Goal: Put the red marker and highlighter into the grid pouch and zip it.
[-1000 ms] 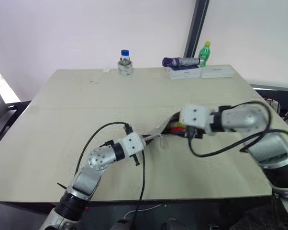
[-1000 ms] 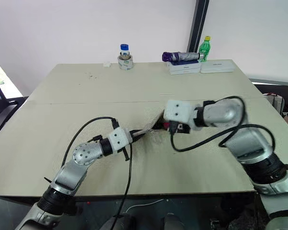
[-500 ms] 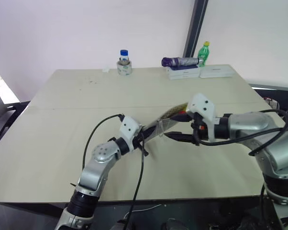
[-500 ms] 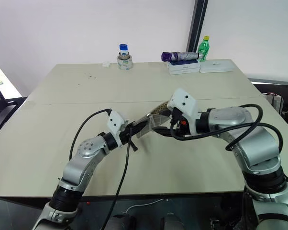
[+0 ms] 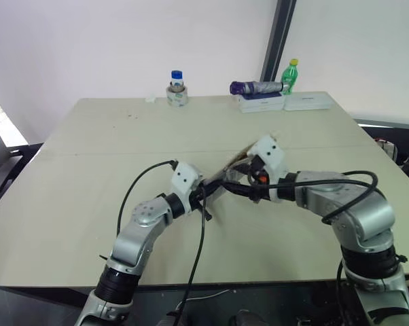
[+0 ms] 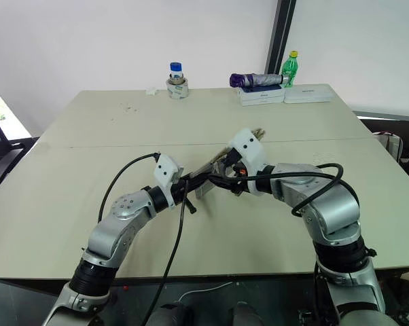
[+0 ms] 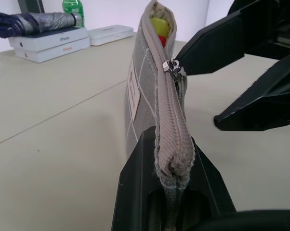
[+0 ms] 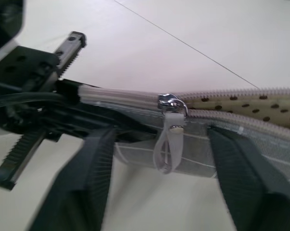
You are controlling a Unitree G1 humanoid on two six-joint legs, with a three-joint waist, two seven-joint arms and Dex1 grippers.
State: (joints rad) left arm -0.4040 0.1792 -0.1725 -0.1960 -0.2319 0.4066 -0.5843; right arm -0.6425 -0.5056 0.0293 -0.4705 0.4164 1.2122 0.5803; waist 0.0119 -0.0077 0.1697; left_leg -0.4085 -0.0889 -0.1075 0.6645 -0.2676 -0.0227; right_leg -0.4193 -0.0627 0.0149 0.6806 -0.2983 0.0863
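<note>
The grid pouch (image 7: 145,86) hangs above the table (image 5: 89,156), standing on its edge with the zipper side up. My left gripper (image 7: 171,163) is shut on its closed end. Inside the open far end I see the yellow highlighter (image 7: 158,24) and a bit of the red marker (image 7: 163,35). The zipper pull (image 8: 170,139) sits partway along the zipper, with a loop tab hanging from it. My right gripper (image 8: 162,132) is open, one finger on each side of the pull, not touching it. In the left eye view both grippers meet at the pouch (image 5: 228,173).
At the table's far edge stand a small bottle on a tape roll (image 5: 178,95), a purple folded umbrella (image 5: 257,87) on white boxes, a green bottle (image 5: 291,75) and another white box (image 5: 308,102). Black cables loop from both wrists.
The left gripper raised the pouch off the table. The right hand rolled and swung down and left from the pouch's open end to the zipper pull.
</note>
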